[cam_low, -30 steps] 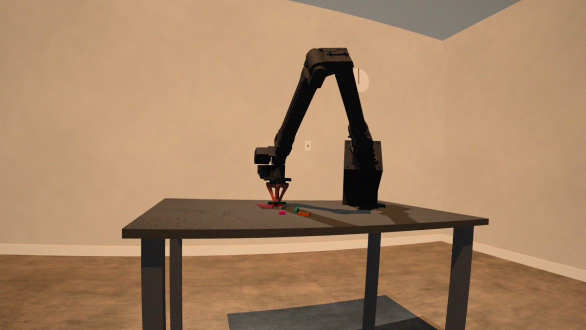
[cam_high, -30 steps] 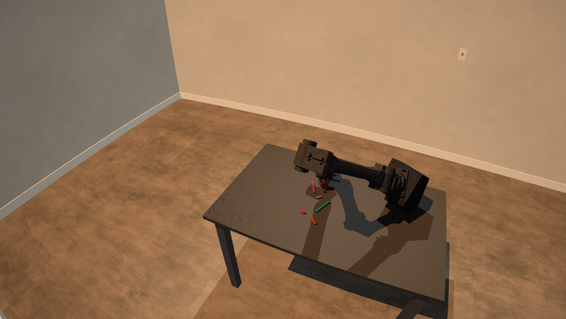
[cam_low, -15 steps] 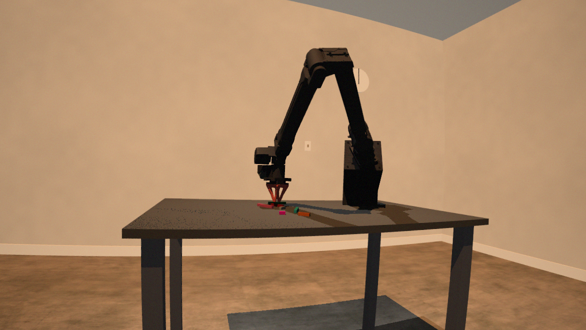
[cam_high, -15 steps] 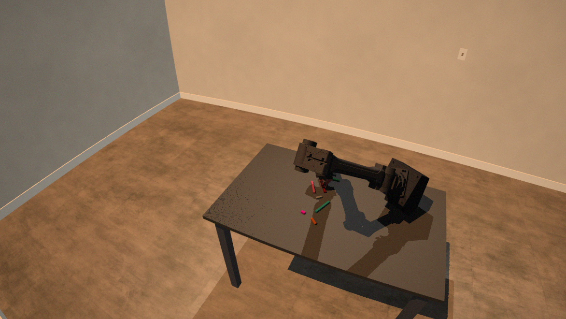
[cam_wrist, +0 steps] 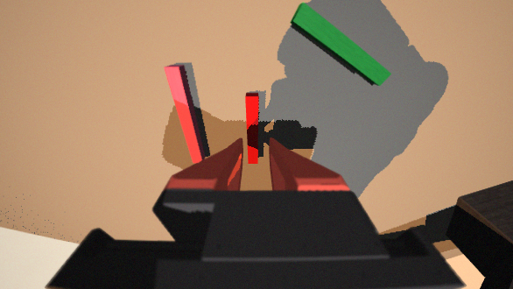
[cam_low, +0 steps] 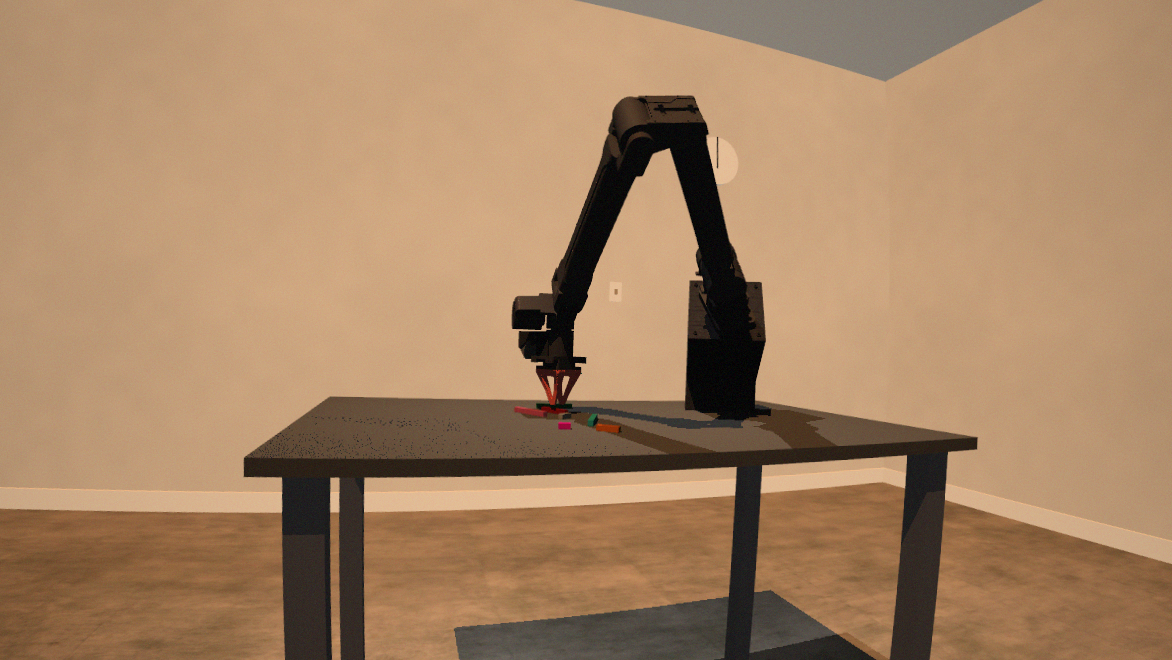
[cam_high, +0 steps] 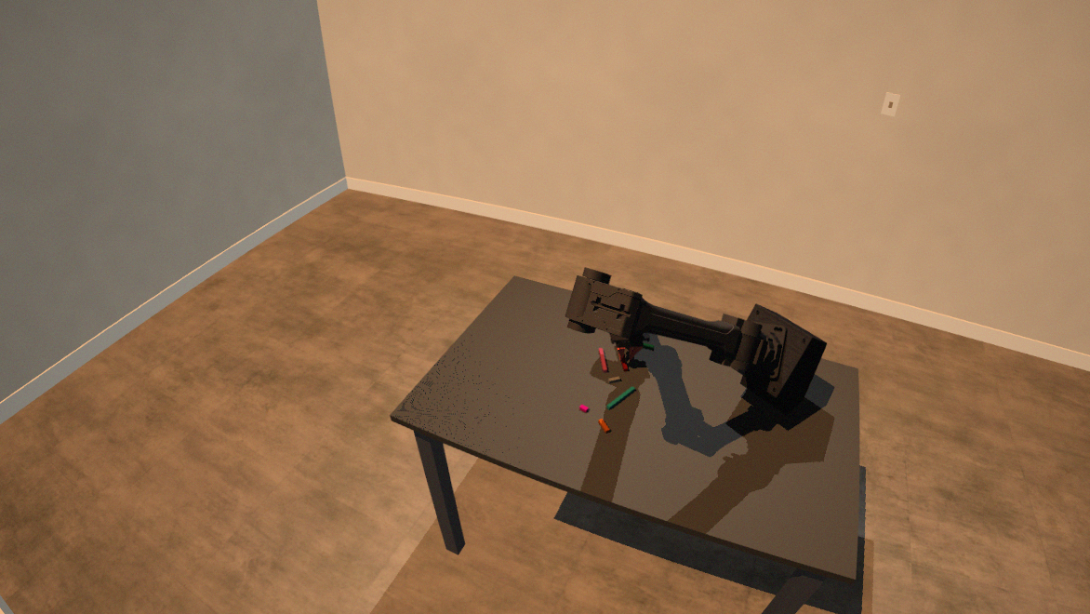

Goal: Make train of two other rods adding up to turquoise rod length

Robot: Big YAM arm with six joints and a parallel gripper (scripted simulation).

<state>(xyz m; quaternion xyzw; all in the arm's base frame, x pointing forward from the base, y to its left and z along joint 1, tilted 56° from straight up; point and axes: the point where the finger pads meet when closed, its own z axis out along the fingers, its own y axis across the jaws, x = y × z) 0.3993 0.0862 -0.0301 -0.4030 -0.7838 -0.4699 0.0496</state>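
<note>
My gripper [cam_wrist: 256,144] [cam_low: 556,402] is partly open and low over the red rod [cam_wrist: 252,109] [cam_high: 625,366]. The rod shows between its fingertips, with a gap on each side. The pink rod [cam_wrist: 183,105] [cam_high: 603,359] [cam_low: 528,411] lies left of the red one in the wrist view, the green rod [cam_wrist: 341,44] [cam_high: 647,346] at upper right, aslant. In the top view, the grey rod [cam_high: 615,379] [cam_low: 563,415], turquoise rod [cam_high: 620,397] [cam_low: 592,419], magenta rod [cam_high: 584,408] [cam_low: 564,426] and orange rod [cam_high: 604,425] [cam_low: 607,427] lie apart, nearer the front.
The rods lie on the dark table [cam_high: 487,342] [cam_low: 369,434]. The arm's base [cam_high: 781,358] [cam_low: 725,360] stands at the table's right part. The arm partly hides the rods under it in the top view, and its shadows cross the table.
</note>
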